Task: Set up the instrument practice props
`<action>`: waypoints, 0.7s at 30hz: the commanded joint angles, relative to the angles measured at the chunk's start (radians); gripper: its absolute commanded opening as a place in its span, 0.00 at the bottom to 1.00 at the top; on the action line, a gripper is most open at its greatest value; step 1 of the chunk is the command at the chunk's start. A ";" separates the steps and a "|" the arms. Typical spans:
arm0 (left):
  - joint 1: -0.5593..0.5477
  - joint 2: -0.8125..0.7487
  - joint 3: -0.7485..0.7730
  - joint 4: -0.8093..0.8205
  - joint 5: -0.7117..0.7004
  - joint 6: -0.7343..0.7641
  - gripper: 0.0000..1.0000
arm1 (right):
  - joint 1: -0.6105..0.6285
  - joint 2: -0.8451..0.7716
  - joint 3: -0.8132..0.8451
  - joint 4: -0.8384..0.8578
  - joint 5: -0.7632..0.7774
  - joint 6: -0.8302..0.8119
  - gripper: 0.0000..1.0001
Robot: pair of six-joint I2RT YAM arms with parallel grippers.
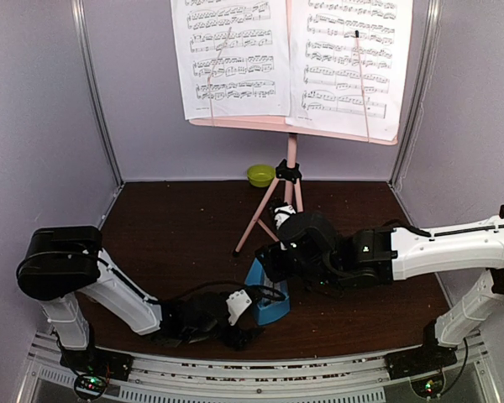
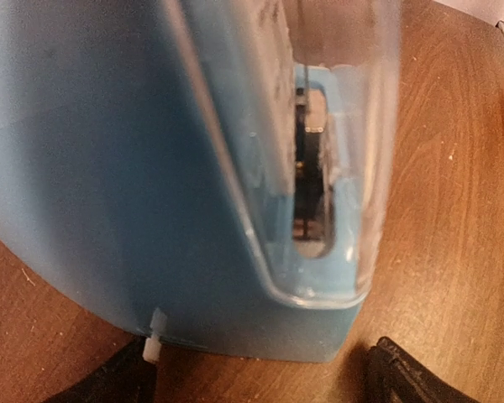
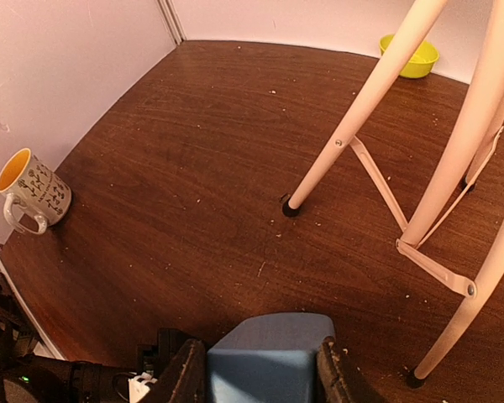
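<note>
The pink music stand (image 1: 291, 159) stands at the back on its tripod, and its legs also show in the right wrist view (image 3: 365, 101). Two sheet-music pages (image 1: 231, 54) (image 1: 349, 54) rest on its desk. The blue metronome (image 1: 265, 295) with its clear cover (image 2: 319, 168) stands upright on the table at the front middle. My right gripper (image 3: 259, 368) is shut on the metronome's top (image 3: 265, 357), one finger on each side. My left gripper (image 2: 260, 374) is open low at the metronome's base, with its fingertips (image 2: 407, 378) spread wider than the base.
A lime-green bowl (image 1: 260, 175) sits by the back wall behind the tripod and also shows in the right wrist view (image 3: 410, 57). A white mug with an orange inside (image 3: 32, 197) stands by the left wall. Side walls close in on the brown table (image 1: 176, 227).
</note>
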 commanded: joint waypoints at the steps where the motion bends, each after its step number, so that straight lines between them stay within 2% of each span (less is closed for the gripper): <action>1: -0.006 0.012 0.012 0.050 -0.032 -0.013 0.88 | 0.001 0.008 0.017 -0.031 -0.013 0.043 0.34; 21: -0.007 0.011 0.006 0.060 -0.047 -0.013 0.68 | 0.002 0.009 0.019 -0.035 -0.014 0.042 0.34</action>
